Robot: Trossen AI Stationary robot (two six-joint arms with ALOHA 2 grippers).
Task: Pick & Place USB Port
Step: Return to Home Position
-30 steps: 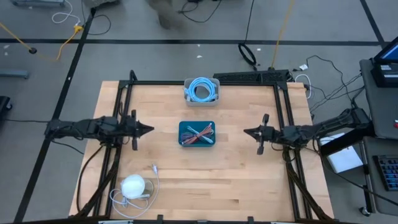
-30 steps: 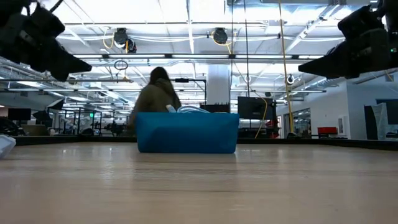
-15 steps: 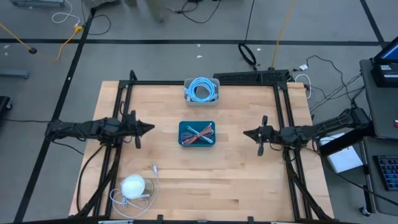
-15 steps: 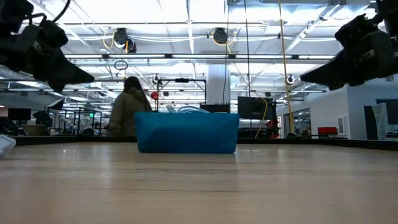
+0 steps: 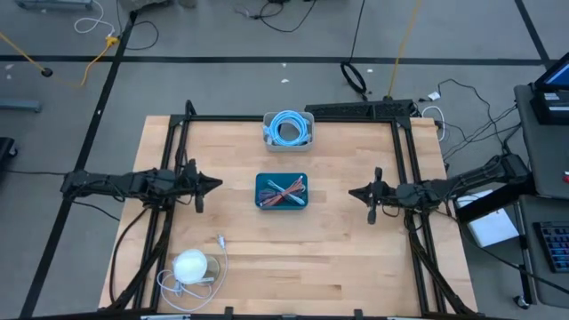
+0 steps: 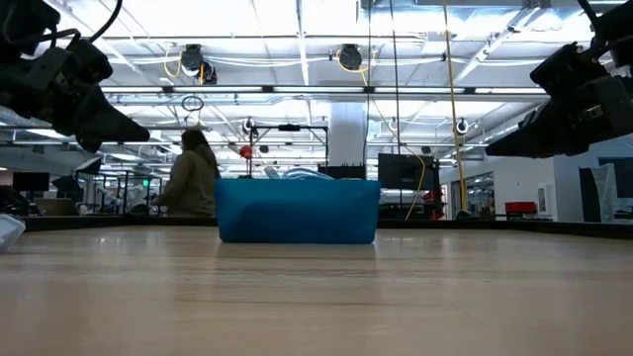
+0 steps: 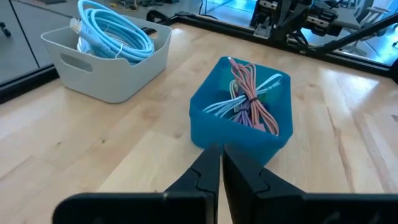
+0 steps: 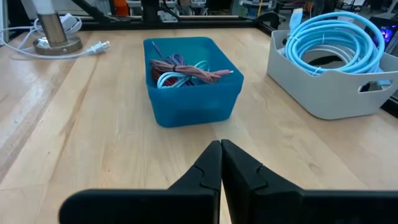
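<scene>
A blue bin sits in the middle of the table and holds a bundle of pink and pale blue USB cables; the bundle also shows in the right wrist view. My left gripper hovers left of the bin, shut and empty, pointing at it. My right gripper hovers right of the bin, also shut and empty. In the low view both stand above the tabletop, the left gripper and the right gripper on either side of the bin.
A grey bin with a coiled pale blue cable rests at the table's far edge. A white round device with a cord and plug lies near the near-left corner. Bare wood lies around the blue bin. A person walks in the room behind.
Both grippers have come down a little toward the table, staying shut and keeping their places left and right of the blue bin. The person in the background has walked leftward.
</scene>
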